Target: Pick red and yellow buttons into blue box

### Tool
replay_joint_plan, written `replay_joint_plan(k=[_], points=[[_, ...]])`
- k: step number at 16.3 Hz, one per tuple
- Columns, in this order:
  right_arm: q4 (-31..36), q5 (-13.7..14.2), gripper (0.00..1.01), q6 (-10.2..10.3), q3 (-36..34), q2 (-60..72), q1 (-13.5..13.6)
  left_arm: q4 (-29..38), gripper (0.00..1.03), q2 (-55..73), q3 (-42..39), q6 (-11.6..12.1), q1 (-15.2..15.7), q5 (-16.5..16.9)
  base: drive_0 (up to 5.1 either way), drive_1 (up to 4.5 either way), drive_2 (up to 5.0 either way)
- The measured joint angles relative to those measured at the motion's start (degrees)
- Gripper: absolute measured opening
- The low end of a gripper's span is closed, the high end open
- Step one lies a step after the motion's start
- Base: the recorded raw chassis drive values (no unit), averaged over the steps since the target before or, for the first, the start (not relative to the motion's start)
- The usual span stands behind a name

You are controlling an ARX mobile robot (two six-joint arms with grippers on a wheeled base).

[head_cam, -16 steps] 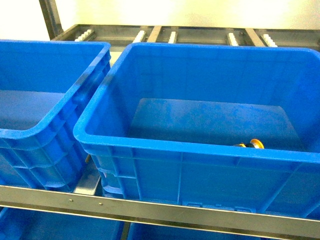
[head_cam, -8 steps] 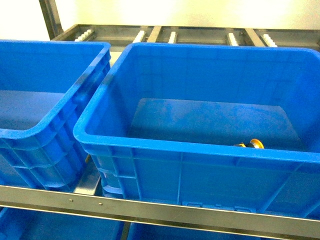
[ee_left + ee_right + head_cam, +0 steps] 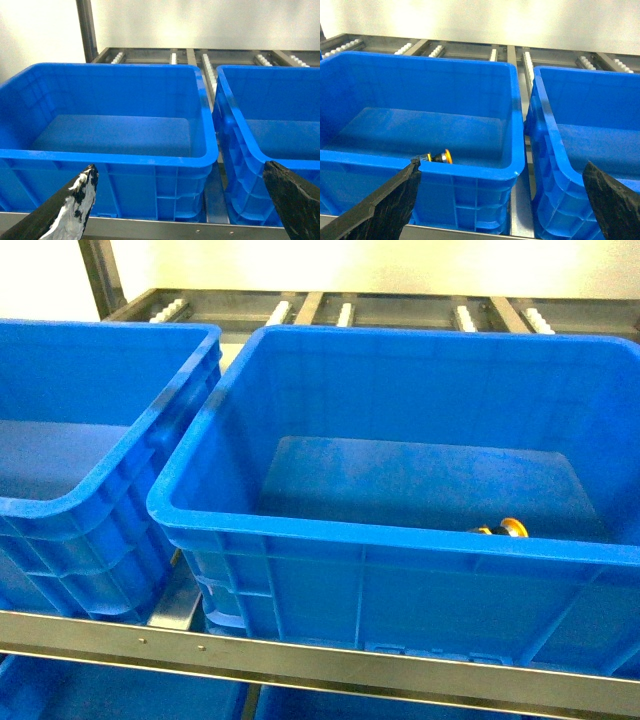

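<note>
The blue box (image 3: 400,540) fills the middle of the head view. The yellow button (image 3: 510,528) lies on its side on the box floor, close to the front wall and partly hidden by the rim. The right wrist view shows the same yellow button (image 3: 442,156) inside the blue box (image 3: 470,170). No red button shows in any view. My right gripper (image 3: 502,164) is open and empty in front of the box, outside its front wall. My left gripper (image 3: 180,166) is open and empty too, in front of the neighbouring crate. Neither gripper shows in the head view.
A second blue crate (image 3: 60,505) stands left of the box, nothing visible inside it (image 3: 125,156). A third crate (image 3: 545,115) stands on the right. All rest on a metal shelf with a front rail (image 3: 300,655) and roller tracks (image 3: 345,312) behind. More blue crates show below.
</note>
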Motion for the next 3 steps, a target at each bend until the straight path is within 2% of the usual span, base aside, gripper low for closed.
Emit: replay_joint_plan(k=[3], points=[[0.0, 0.0, 0.98, 0.0, 0.0, 0.0, 0.0, 0.0, 0.98, 0.0, 0.0, 0.0, 0.0, 0.0, 0.0, 0.00, 0.0]])
